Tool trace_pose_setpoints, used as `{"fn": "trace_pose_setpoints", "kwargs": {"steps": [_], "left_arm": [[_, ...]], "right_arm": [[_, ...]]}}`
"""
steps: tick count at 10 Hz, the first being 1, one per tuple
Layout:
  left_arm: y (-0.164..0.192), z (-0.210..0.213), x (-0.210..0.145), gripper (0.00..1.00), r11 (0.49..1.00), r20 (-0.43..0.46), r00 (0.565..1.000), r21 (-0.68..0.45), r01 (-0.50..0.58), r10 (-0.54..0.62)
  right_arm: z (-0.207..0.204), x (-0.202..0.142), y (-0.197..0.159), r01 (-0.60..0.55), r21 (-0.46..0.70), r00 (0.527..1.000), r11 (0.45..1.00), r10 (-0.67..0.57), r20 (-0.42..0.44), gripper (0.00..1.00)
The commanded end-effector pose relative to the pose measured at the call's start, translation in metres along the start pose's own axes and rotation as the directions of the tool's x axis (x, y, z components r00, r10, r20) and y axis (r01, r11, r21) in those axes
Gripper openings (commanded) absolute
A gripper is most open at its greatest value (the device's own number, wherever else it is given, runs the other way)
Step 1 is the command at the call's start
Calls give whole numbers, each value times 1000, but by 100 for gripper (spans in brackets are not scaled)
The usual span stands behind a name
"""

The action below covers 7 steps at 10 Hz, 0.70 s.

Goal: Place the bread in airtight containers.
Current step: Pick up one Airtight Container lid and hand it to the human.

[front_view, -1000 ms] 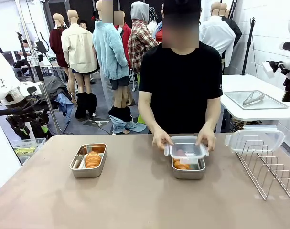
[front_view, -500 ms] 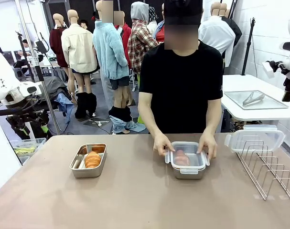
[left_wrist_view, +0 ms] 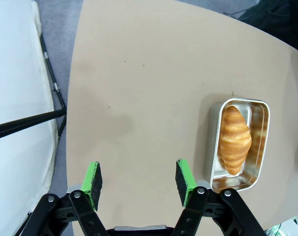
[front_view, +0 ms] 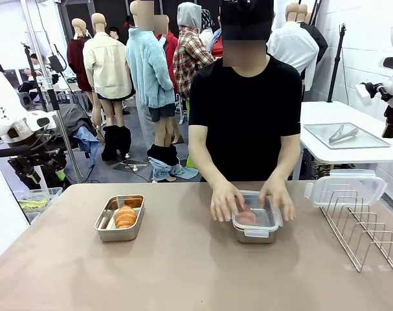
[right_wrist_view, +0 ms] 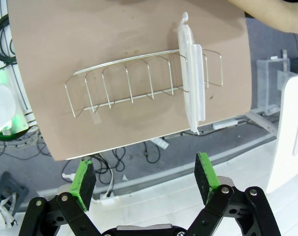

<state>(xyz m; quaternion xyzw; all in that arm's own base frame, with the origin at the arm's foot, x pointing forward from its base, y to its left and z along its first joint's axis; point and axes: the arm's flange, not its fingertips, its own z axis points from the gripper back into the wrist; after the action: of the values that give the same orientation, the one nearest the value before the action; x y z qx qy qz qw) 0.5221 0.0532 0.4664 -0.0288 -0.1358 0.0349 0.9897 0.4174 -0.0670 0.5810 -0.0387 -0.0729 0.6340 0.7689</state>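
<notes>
Worktop [front_view: 183,272], matte tan and smooth, seen from the robot's side. The robot's left hand [left_wrist_view: 137,169] hangs above a bare stretch of it, its green-padded fingers spread apart with nothing between them. The robot's right hand [right_wrist_view: 145,169] is spread wide too and grips nothing; below it lies a thin wire rack [right_wrist_view: 139,81] at the worktop's edge.

Toward the robot's left stands an open stainless-steel tub [front_view: 100,230], rectangular with rounded corners and a shiny inside. One croissant [front_view: 125,216] lies flat in it, golden-orange, glossy and ridged. Its long axis runs along the tub's long side, one tip pointing toward the robot and the other toward the person. It sits to one side, leaving a strip of bare steel beside it. In the left wrist view the same croissant [left_wrist_view: 235,139] tapers at both ends inside its tub [left_wrist_view: 264,142].

Near the middle is a second steel tub [front_view: 256,234] with a clear plastic lid [front_view: 264,220] on top. The second croissant [front_view: 247,218] shows through as an orange blur; which way it points cannot be told. The person's hands [front_view: 225,199] rest on the lid, one at each side.

To the robot's right, another clear lid [front_view: 345,188] stands on edge at the far end of the wire rack [front_view: 368,236].
</notes>
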Motion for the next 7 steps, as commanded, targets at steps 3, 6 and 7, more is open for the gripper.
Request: {"fn": "trace_pose_setpoints", "kwargs": {"steps": [3, 6, 7], "left_arm": [[1, 2, 0, 78, 1000, 2, 1000, 12, 10, -10], [1, 2, 0, 78, 1000, 2, 1000, 12, 10, -10], [1, 2, 0, 78, 1000, 2, 1000, 12, 10, -10]], "right_arm": [[2, 0, 1, 17, 9, 1000, 1000, -17, -10, 100], [2, 0, 1, 17, 9, 1000, 1000, -17, -10, 100], [2, 0, 1, 17, 9, 1000, 1000, -17, -10, 100]]}}
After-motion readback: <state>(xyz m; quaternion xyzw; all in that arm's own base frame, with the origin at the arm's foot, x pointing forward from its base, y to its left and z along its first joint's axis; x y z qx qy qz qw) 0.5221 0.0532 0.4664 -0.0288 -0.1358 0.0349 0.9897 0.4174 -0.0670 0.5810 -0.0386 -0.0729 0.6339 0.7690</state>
